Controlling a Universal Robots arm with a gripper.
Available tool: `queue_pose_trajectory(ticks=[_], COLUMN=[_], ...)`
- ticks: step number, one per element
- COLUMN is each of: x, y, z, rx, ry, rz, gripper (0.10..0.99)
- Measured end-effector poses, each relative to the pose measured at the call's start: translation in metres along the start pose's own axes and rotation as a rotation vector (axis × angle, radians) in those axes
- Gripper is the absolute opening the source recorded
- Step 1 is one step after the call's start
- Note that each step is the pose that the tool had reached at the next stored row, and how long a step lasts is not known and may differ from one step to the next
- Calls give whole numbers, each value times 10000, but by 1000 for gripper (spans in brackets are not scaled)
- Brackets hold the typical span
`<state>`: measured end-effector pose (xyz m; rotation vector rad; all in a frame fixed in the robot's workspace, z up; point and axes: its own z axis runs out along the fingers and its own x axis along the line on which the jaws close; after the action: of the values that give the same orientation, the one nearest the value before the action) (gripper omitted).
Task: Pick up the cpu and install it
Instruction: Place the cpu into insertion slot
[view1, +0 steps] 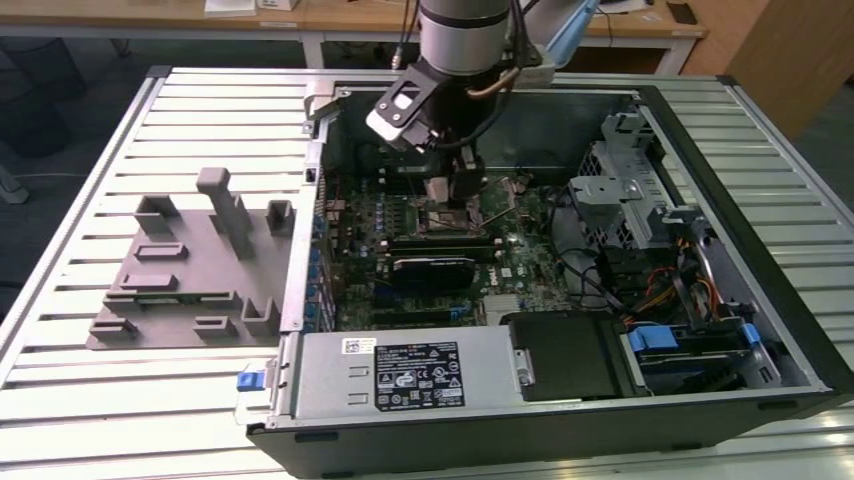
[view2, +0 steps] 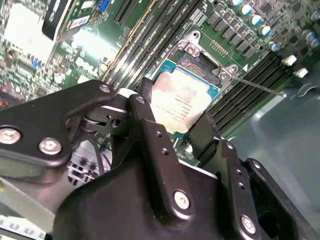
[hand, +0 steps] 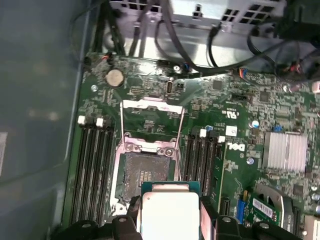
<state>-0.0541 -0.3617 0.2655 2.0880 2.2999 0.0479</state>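
**CPU pinched in the gripper, over the open socket**

We see the cpu (view2: 181, 102) with its silvery top up, clamped by two opposite edges between the black fingers (view2: 150, 125) of the gripper (hand: 170, 216). The pincer is pinching the chip. In both wrist views the chip hangs over one edge of the open socket (hand: 144, 176), and part of the contact field lies uncovered beyond it. Chip and socket do not touch. The socket's metal load frame (hand: 150, 104) is swung back, clear of the opening. Black memory slots (hand: 92, 165) run along both sides of the socket on the green motherboard (hand: 235, 100). In the exterior view the arm reaches down into the open computer case (view1: 754, 260), which lies on the slatted table (view1: 80, 400). A grey fixture (view1: 187, 270) sits on the table just beside the case, at the exterior view's left
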Motion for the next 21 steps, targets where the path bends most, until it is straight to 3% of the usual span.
queue_pose_trajectory(ticks=[13, 21], x=[7, 11], y=[78, 78], z=[87, 114], rx=[4, 3], ry=[-10, -10], rz=[858, 860], gripper=[541, 541])
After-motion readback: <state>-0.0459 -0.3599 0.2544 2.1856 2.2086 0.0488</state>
